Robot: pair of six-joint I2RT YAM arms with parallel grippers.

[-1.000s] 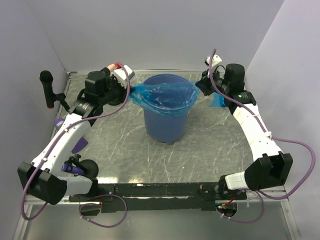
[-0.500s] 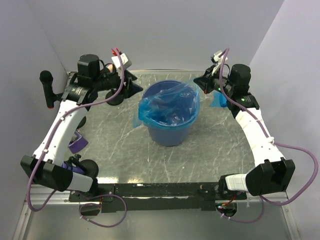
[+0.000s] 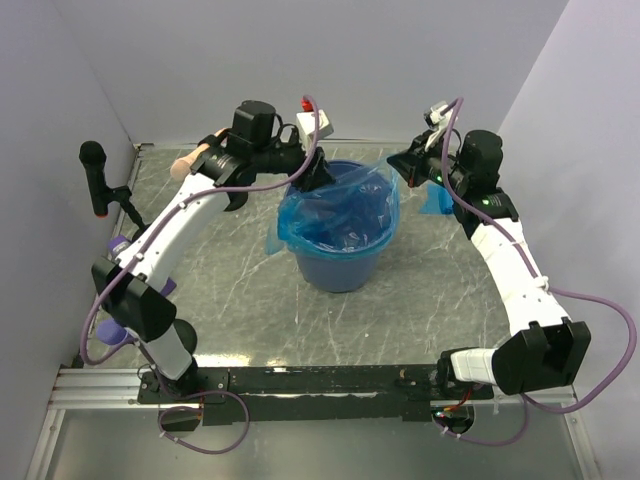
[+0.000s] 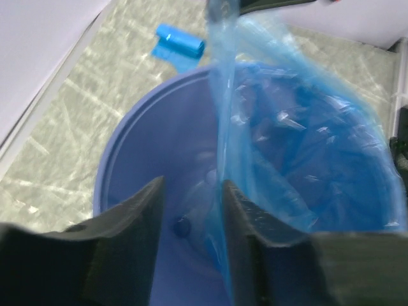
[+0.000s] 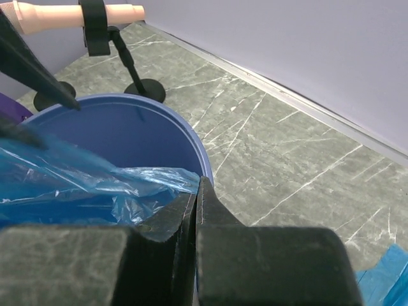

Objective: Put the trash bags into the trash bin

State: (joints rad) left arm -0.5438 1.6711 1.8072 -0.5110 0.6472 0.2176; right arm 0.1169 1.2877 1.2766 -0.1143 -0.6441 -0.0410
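**Hidden or unclear**
- The floor of the trash bin point(image 3: 340, 262) shows only in part. In the left wrist view a small dark spot lies at the bottom, too blurred to identify.
- The trash bag point(image 3: 340, 215) covers the near and right part of the bin mouth. It hangs over the left rim on the outside. How far the film reaches down inside cannot be told.
- A second trash bag point(image 3: 435, 203), folded small, lies on the table just right of the bin. The right arm partly hides it in the top view, and the right wrist view cuts it off at the frame corner.
- Purple objects point(image 3: 115, 245) at the left edge are mostly hidden by the left arm.

**End effectors**
- Left gripper point(image 4: 191, 188): it is above the far-left rim of the bin with its fingers apart, released. A strip of film hangs just beside one finger. Whether the two touch cannot be told.
- Right gripper point(image 5: 197, 191): it is at the far-right rim with its fingers clenched on the edge of the trash bag, holding a corner raised above the rim.

**Surface and room**
- The bin stands upright near the table point(image 3: 240, 300) centre, toward the far side.
- The table is grey-green stone pattern with pale veins, and a black rail point(image 3: 300, 380) runs along its near edge.
- Plain pale walls point(image 3: 300, 60) enclose the left, far and right sides.
- A black microphone-shaped object point(image 3: 93, 165) stands at far left.
- A peach rod point(image 3: 190, 162) sits clamped on a black stand.
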